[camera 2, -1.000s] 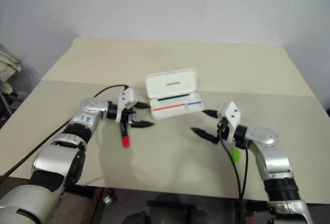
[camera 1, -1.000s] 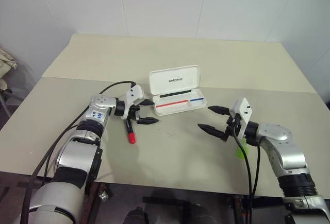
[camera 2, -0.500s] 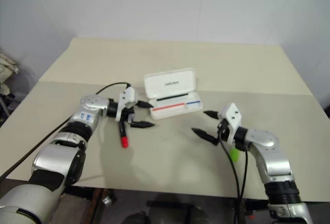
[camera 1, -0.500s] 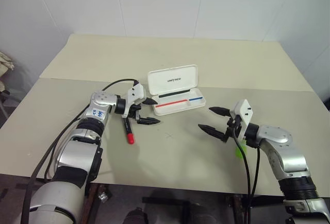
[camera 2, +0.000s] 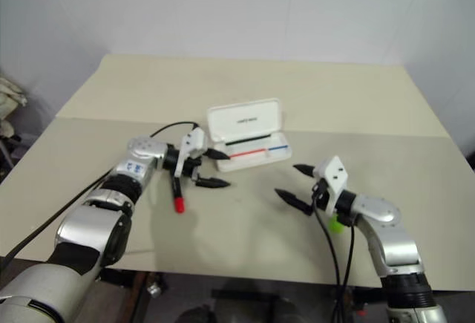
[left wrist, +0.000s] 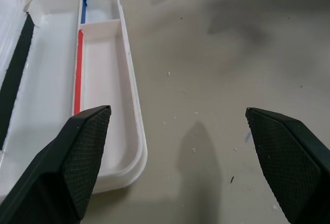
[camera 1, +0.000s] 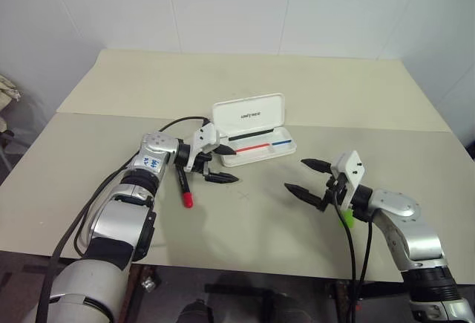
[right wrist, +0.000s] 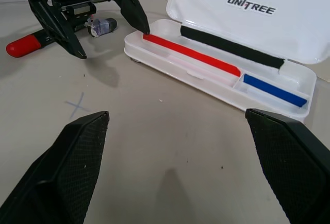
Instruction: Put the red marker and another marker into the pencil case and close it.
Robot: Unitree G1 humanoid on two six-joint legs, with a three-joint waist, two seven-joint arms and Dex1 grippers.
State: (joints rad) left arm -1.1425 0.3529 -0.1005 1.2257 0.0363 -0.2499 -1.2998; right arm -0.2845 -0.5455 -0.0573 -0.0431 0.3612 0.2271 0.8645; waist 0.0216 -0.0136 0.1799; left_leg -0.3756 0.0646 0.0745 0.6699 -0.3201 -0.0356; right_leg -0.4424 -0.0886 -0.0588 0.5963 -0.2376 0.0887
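We see the case (camera 1: pixel 254 130) lying open mid-table (camera 1: pixel 245 226), lid up. Our left gripper (camera 1: pixel 222 163) gapes wide at its near-left corner, empty; the red marker (camera 1: pixel 184 186) lies just left. Our right gripper (camera 1: pixel 309 177) gapes wide, empty, over bare table, the green marker (camera 1: pixel 345 217) behind it near the front edge.

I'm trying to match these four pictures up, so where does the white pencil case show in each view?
Left eye view: the pencil case lies at table centre, lid up, just beyond the left gripper.
Right eye view: the case is in the same central spot.
Left wrist view: its open tray runs alongside one finger.
Right wrist view: the case is ahead of the fingers, lid raised.
Shared landmark: the red stripe inside the tray.
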